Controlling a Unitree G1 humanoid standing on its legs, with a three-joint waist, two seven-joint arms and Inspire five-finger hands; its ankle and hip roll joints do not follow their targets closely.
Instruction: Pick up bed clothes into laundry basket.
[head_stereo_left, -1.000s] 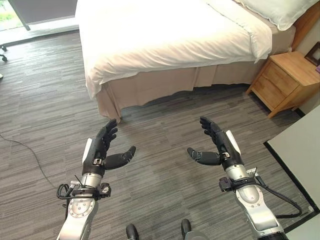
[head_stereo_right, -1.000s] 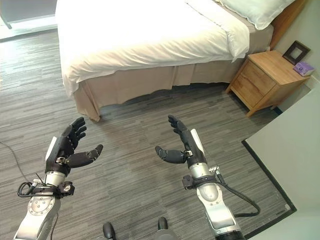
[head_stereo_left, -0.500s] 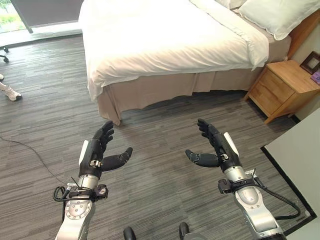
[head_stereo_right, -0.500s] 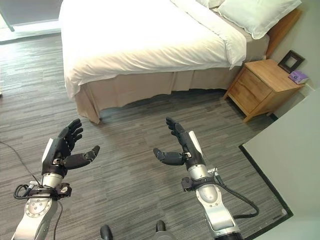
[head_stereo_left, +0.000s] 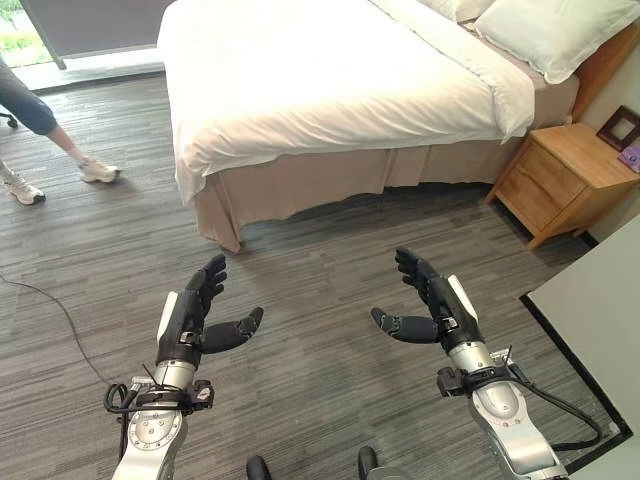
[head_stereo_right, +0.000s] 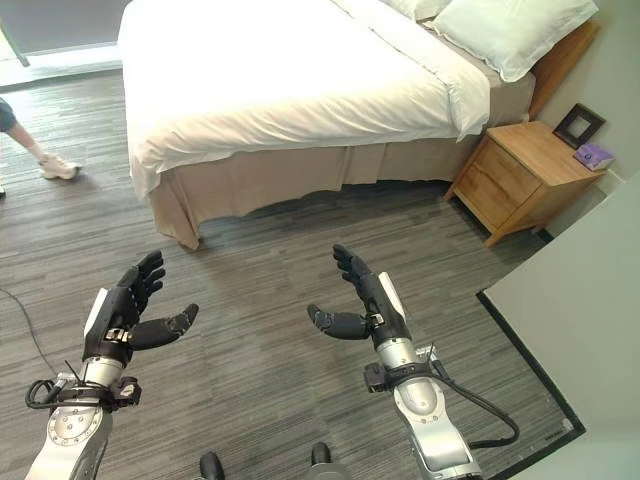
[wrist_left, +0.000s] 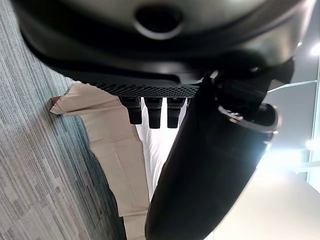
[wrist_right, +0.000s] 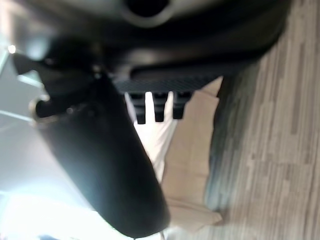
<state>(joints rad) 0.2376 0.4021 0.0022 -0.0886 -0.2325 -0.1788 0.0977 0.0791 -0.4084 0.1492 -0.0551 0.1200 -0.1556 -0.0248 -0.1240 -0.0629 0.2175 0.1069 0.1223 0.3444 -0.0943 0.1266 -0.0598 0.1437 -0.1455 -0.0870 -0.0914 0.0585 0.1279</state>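
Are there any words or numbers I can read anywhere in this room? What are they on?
No words or numbers can be read here.
The small purple thing on the wooden nightstand: too small to tell if it has print.
The dark picture frame next to it: too small to read.
The white bed cover and the pillow: plain, no writing.

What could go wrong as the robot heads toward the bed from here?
A person is walking to the left of the bed, so the paths could cross. The nightstand sits close beside the bed, tight for the right hand. Both that and the left hand are open, holding nothing, well short of the white cover.
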